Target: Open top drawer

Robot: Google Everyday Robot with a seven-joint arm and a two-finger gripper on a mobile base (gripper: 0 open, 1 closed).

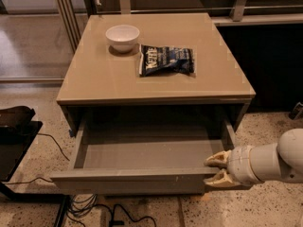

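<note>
The top drawer (137,179) of the taupe cabinet stands pulled far out toward me, and its shallow plain grey inside (147,152) shows with nothing in it. My gripper (216,170) comes in from the right on a white arm, at the drawer's front right corner. Its two tan fingers (218,159) lie one above the other, spread apart, at the top edge of the drawer front. They hold nothing that I can see.
On the cabinet top (104,79) stand a white bowl (122,36) and a dark chip bag (166,60). Black cables (102,211) lie on the speckled floor under the drawer. A black object (14,122) sits at the left. A dark wall panel is at the right.
</note>
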